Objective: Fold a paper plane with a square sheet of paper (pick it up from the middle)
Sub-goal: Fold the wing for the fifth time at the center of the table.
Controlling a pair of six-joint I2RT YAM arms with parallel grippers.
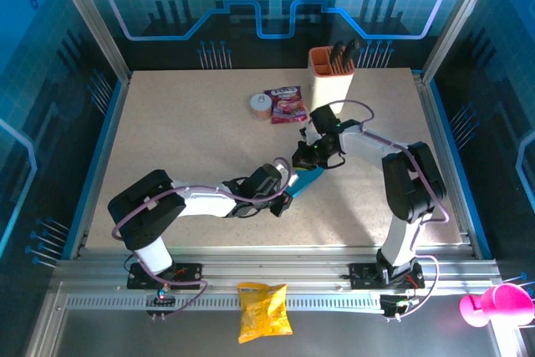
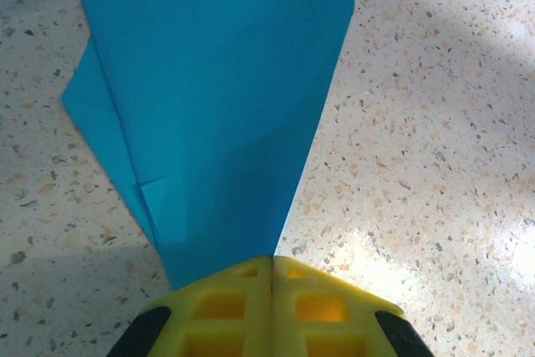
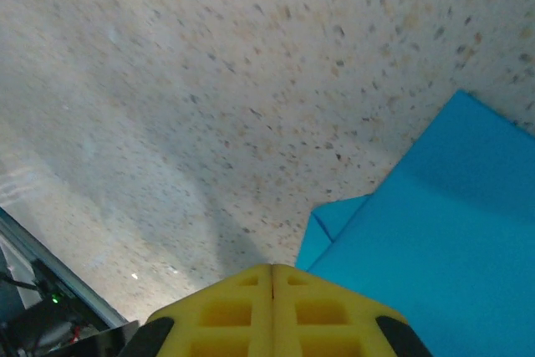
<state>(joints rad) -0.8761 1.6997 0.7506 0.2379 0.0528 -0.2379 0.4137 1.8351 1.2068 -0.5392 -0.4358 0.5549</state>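
The cyan-blue sheet of paper (image 1: 308, 180) is folded into a tapering, creased shape and lies mid-table between my two grippers. In the left wrist view the paper (image 2: 217, 106) narrows down to my left gripper (image 2: 272, 261), whose yellow jaws are shut on its narrow end. From above, the left gripper (image 1: 290, 194) sits at the paper's near-left end. My right gripper (image 1: 303, 159) is at the far end. Its jaws (image 3: 272, 269) are shut, and the paper (image 3: 443, 232) lies beside and under its right finger, with a folded layer edge showing. I cannot tell whether they pinch it.
At the back stand a beige holder cup (image 1: 331, 81), a pink-red snack packet (image 1: 285, 104) and a small can. A yellow snack bag (image 1: 263, 311) lies on the front rail. A pink cup (image 1: 493, 305) is at the near right, off the table.
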